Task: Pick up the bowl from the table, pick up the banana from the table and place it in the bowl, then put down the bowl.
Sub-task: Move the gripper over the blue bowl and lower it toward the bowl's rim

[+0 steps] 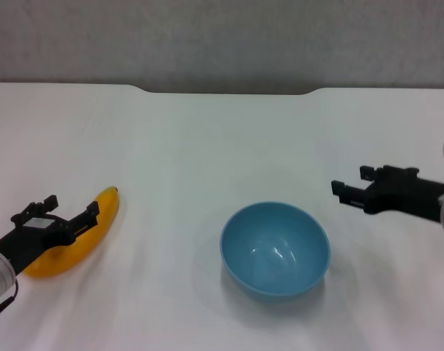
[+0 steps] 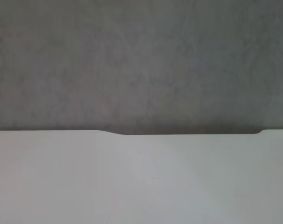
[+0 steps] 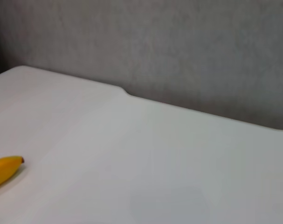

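The light blue bowl (image 1: 275, 248) stands upright and empty on the white table (image 1: 207, 146), near the front middle. The yellow-orange banana (image 1: 104, 208) lies on the table at the front left; its tip also shows in the right wrist view (image 3: 3, 169). My left gripper (image 1: 69, 208) is open and sits over the near half of the banana, with one finger over the fruit and the other to the left of it. I cannot tell whether they touch it. My right gripper (image 1: 352, 183) is open and empty, to the right of the bowl and apart from it.
The table's far edge has a shallow notch (image 1: 229, 91) with a grey wall (image 1: 222, 36) behind it. The left wrist view shows only bare tabletop (image 2: 132, 177) and that wall.
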Controlling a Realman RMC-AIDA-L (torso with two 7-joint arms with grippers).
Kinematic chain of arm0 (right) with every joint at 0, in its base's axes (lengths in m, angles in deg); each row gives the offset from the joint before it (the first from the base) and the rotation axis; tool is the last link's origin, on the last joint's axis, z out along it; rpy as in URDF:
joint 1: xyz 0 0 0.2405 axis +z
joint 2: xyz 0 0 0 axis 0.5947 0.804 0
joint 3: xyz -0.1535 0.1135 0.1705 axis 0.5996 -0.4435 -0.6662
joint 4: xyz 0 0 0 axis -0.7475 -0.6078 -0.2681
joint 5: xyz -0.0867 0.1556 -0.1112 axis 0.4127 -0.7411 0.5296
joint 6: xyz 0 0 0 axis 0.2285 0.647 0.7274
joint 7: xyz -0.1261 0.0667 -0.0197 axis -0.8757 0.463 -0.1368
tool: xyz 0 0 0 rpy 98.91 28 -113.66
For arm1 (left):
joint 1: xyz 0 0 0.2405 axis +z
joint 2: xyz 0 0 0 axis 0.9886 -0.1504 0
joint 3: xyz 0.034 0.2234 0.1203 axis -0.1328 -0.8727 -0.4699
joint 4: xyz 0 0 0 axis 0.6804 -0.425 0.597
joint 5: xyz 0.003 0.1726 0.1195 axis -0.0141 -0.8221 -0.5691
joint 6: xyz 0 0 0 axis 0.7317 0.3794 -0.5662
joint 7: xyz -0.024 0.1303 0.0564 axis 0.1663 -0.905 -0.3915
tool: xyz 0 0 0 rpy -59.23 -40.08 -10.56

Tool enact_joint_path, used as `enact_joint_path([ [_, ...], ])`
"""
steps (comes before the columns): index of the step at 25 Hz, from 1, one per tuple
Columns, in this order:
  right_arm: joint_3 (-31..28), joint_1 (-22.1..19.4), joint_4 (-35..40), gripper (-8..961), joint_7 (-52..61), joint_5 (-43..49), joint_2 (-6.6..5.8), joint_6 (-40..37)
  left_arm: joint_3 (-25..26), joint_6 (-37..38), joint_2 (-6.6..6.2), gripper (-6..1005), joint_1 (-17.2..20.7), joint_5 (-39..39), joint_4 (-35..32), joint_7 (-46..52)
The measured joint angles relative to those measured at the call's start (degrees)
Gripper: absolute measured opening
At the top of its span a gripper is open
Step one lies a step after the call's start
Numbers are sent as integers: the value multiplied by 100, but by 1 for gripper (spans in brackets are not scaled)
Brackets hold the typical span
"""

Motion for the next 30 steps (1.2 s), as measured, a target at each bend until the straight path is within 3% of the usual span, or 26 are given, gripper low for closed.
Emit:
enact_joint_path([
  [4, 403, -309, 691, 666, -2034, -2090, 0, -331, 65, 1, -6, 903, 1, 7, -14, 0],
  [8, 642, -110, 1913, 665, -4011, -4221, -4, 134, 66, 0, 1, 903, -29, 7, -36, -21],
  [12, 667, 95, 2275, 665, -4411, -4807, -26, 254, 65, 0, 10, 902, -30, 8, -39, -79],
  [18, 382, 238, 1496, 666, -3114, -3956, -219, 238, 63, 0, 7, 902, 11, 7, -45, -82],
  [23, -180, 403, 559, 666, -985, -1798, -270, 321, 60, 0, 5, 903, 14, 6, -45, -81],
  [30, -1002, 1561, 554, 665, 1497, 1121, -234, 1335, 61, 0, 6, 903, 6, 6, -23, -63],
])
